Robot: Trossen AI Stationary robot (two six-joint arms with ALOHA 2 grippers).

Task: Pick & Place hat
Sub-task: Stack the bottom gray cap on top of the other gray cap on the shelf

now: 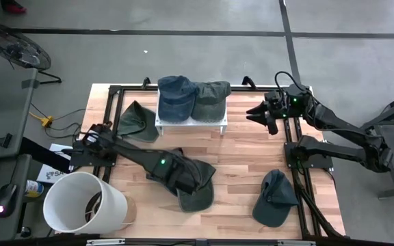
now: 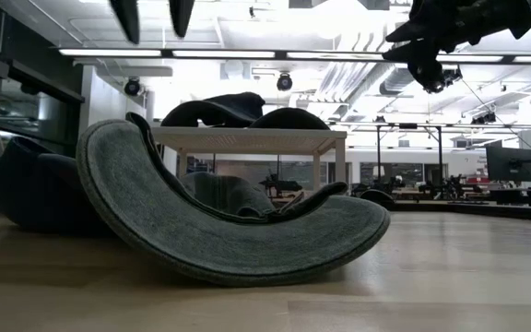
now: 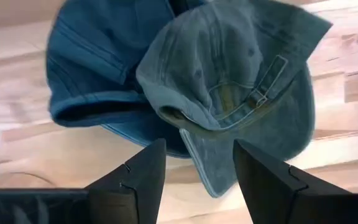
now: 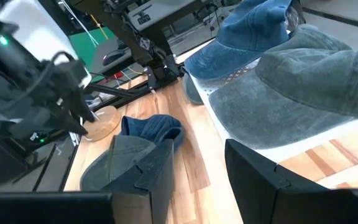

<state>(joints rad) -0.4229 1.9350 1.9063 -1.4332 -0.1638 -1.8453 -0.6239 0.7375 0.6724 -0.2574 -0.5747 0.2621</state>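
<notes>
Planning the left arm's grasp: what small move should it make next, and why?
Probably lower straight down: the left gripper hangs open above the green cap overlapping the blue cap, touching neither. The right gripper waits beside the white stand.

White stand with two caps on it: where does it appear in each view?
High view: white stand at the table's top centre.
Low view: stand at centre.
Left wrist view: not in it.
Right wrist view: stand at right.
Shared landmark: the blue cap on it.
</notes>
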